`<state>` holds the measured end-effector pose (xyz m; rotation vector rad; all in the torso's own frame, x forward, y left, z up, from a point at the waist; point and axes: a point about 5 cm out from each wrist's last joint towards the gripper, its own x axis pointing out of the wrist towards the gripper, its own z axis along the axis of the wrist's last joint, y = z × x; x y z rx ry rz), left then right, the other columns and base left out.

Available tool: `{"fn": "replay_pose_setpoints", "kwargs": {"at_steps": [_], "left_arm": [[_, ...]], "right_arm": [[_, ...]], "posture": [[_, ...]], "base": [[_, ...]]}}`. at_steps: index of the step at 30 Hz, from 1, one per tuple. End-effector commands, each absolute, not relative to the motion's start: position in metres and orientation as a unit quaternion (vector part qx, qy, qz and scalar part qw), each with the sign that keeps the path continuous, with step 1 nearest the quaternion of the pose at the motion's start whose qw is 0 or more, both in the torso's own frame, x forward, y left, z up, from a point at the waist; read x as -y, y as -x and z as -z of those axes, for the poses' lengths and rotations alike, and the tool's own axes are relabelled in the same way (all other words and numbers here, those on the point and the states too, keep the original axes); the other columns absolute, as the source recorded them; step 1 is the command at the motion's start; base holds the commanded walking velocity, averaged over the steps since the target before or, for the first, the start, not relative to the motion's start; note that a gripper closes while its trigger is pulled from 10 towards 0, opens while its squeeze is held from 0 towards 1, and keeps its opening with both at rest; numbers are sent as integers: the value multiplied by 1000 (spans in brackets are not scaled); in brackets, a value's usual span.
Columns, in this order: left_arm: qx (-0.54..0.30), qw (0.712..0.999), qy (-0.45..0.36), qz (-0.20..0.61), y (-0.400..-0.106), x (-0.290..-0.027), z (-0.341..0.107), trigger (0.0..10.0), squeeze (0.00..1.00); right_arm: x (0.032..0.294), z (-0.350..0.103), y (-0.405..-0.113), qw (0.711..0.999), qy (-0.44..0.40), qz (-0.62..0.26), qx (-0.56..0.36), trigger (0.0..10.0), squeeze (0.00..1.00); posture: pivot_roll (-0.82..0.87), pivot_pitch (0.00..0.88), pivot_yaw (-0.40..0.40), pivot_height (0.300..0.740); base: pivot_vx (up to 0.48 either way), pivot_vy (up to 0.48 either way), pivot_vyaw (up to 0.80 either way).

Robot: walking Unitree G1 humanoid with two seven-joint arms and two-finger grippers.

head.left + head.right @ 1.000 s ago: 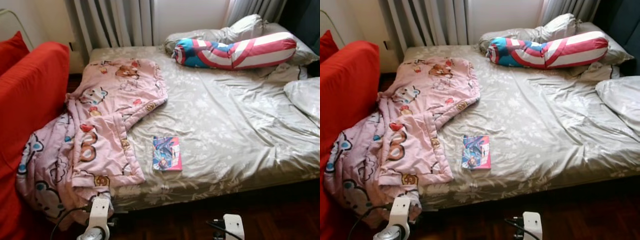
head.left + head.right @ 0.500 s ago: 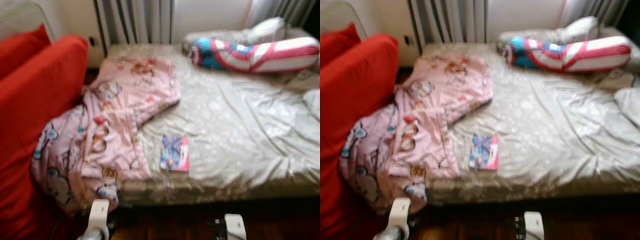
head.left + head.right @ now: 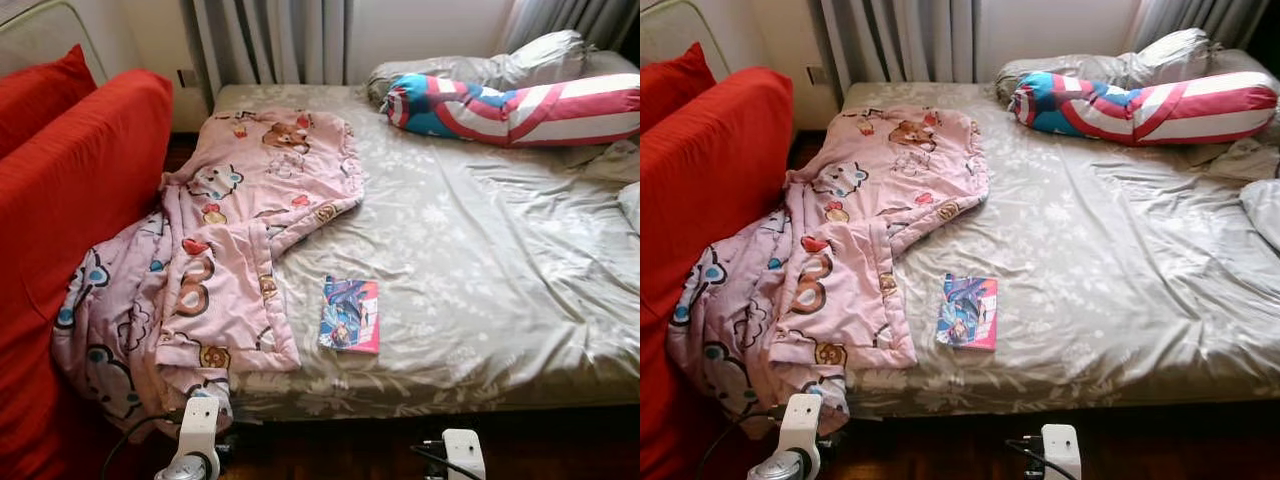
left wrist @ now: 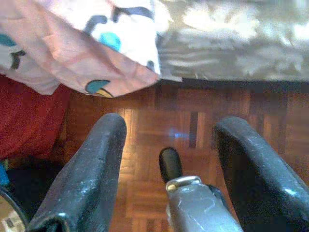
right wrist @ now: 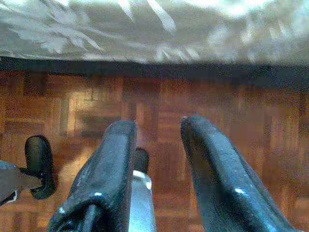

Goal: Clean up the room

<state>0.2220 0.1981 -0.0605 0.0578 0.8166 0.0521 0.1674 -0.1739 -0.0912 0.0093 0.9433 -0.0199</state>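
A thin book with a colourful cartoon cover lies flat on the grey floral sheet of the bed, near its front edge. A pink cartoon-print blanket is crumpled over the bed's left part and spills off the corner toward the floor. Both arms hang low in front of the bed. My left gripper is open above the parquet, just below the hanging blanket corner. My right gripper is open too, over bare floor under the bed's edge, with nothing between its fingers.
A red sofa stands tight against the bed's left side. A red, white and blue striped bolster and grey pillows lie at the head. Curtains hang behind. Dark parquet floor runs along the bed's front.
The head camera has turned a little to the left, so the whole scene sits further right in the picture. Nothing on the bed has moved, and both arms still hang low.
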Motion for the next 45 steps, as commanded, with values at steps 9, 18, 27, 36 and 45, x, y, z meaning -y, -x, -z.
{"fn": "replay_pose_setpoints", "kwargs": {"at_steps": [9,18,27,36,45], "left_arm": [[-409,912,-28,-29,-213,-201,65,10000,0],[-388,921,-10,-30,-215,-200,63,10000,0],[-388,921,-10,-27,-215,-199,63,10000,0],[-395,918,-10,-31,-213,-200,65,10000,0],[-396,918,-22,-23,-214,-200,64,10000,0]], "right_arm": [[171,89,-171,897,-12,9,-442,10000,0],[167,81,-187,912,-17,-2,-409,10000,0],[166,77,-196,916,-9,-11,-401,10000,0],[165,81,-189,912,0,-13,-411,10000,0],[160,80,-190,913,-12,-10,-409,10000,0]], "posture": [[-84,44,-19,740],[-87,47,-19,740],[-85,42,-23,740],[-86,35,-22,740],[-87,28,-20,740]], "base": [[330,0,0],[99,0,0],[0,0,0],[0,197,401],[0,92,0]]}}
